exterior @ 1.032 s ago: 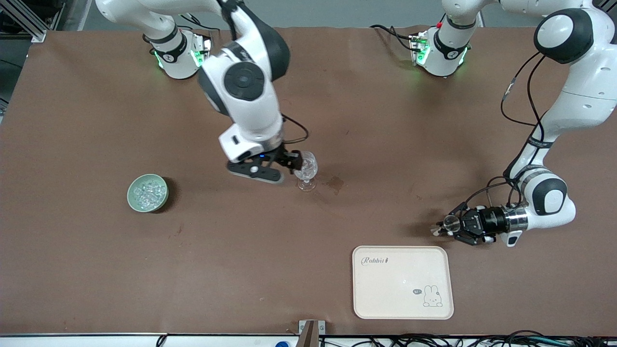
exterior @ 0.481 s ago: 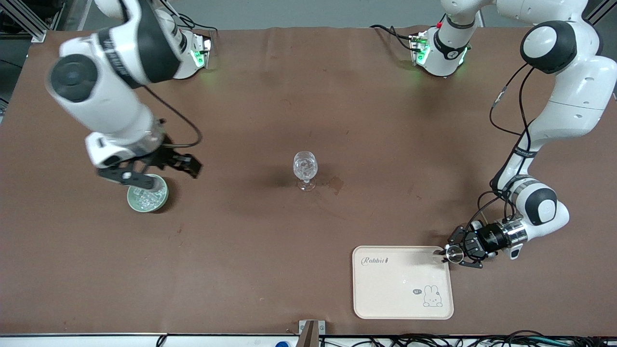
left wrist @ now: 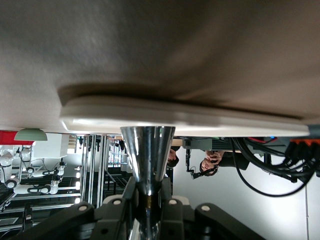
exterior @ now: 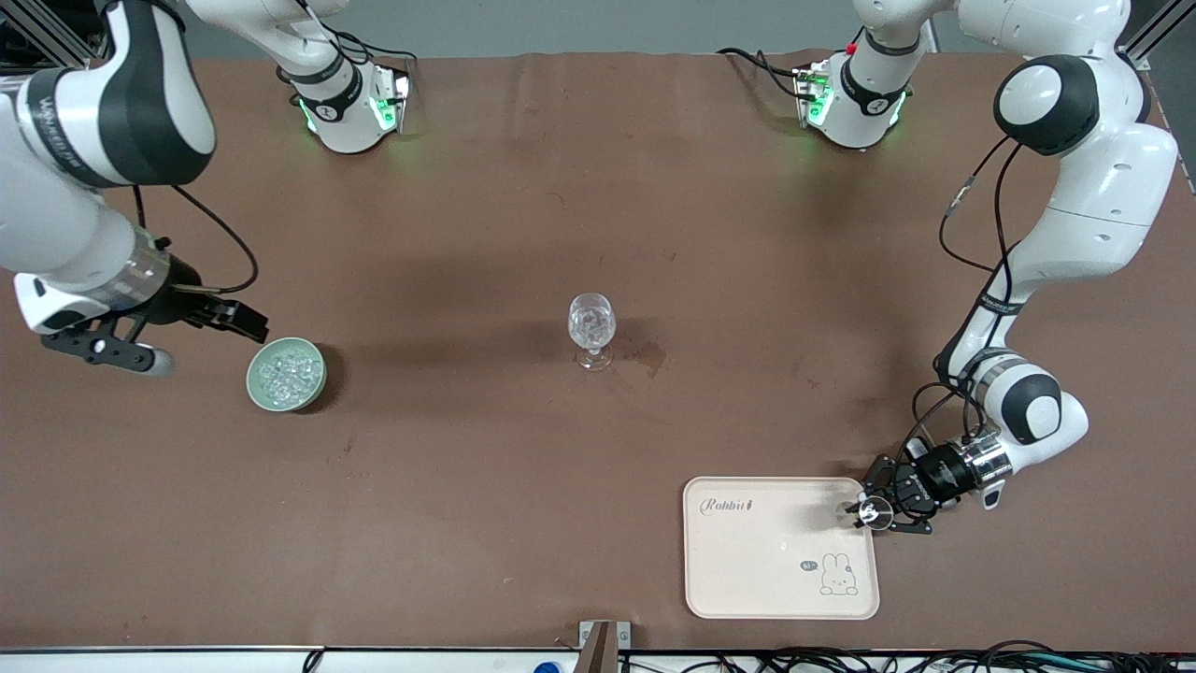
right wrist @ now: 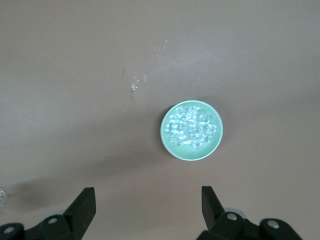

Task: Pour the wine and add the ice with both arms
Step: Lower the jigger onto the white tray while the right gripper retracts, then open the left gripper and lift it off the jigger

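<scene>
The right tool hangs over the bare desk at the right arm's end, just beside the bowl, fingers spread wide and holding nothing; the right wrist view confirms the wide gap, with the bowl in view between the spread fingers. The green bowl is heaped with ice, small clear lumps. The step in hand looks like drawing the right tool back, empty, past the bowl, while the left sets the metal cup down on the tray. The glass stands upright mid-desk, well apart from the bowl, with glittery clear stuff in its cup, probably some ice already; no wine colour can be made out. A dark stain lies on the desk just beside its foot. The cream tray sits nearer the camera, toward the left arm's end, nothing resting flat on it. The left tool is low over the tray's corner, clamped on a shiny metal cup that narrows toward the grip; its contents cannot be seen.
</scene>
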Tool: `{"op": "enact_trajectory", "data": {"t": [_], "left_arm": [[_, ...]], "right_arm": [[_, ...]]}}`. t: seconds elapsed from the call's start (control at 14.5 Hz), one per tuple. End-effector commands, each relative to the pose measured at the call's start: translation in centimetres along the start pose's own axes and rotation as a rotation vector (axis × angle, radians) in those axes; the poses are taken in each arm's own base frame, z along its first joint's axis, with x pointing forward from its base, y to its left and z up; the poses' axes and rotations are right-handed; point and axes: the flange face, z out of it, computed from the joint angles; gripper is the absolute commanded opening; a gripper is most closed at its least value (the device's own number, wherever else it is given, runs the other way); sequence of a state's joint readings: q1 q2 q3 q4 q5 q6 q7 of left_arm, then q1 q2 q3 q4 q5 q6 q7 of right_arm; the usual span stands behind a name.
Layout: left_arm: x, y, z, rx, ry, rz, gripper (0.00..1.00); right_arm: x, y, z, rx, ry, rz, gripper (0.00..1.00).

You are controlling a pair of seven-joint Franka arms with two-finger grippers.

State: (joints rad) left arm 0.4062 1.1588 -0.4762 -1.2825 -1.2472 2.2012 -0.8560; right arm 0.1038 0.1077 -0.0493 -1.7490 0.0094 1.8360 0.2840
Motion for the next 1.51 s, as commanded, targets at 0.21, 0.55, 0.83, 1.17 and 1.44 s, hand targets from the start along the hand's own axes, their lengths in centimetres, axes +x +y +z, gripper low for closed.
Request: {"op": "enact_trajectory", "data": {"t": [0.21, 0.55, 0.83, 1.17, 1.44], "left_arm": [[0.7, 0.3, 0.2, -0.02, -0.006, -0.003, 0.29], [0.4, 0.4, -0.6, -0.015, 0.006, 0.002, 0.94], [-0.8, 1.3, -4.3, 0.051, 0.126, 0.105, 1.0], [-3.9, 1.5, -8.9, 0.247, 0.269, 0.267, 1.0], [-9.7, 1.4, -10.4, 0.377, 0.441, 0.367, 1.0]], "right_arm": [[-0.5, 4.3, -6.3, 0.001, 0.032, -0.146, 0.95], [-1.0, 4.6, -12.9, 0.007, 0.063, -0.175, 0.98], [-1.5, 4.7, -15.8, 0.007, 0.06, -0.177, 0.99], [-3.3, 5.5, -14.2, -0.001, -0.011, -0.209, 0.98], [-5.4, 6.0, -14.1, 0.002, -0.006, -0.211, 0.97]]}}
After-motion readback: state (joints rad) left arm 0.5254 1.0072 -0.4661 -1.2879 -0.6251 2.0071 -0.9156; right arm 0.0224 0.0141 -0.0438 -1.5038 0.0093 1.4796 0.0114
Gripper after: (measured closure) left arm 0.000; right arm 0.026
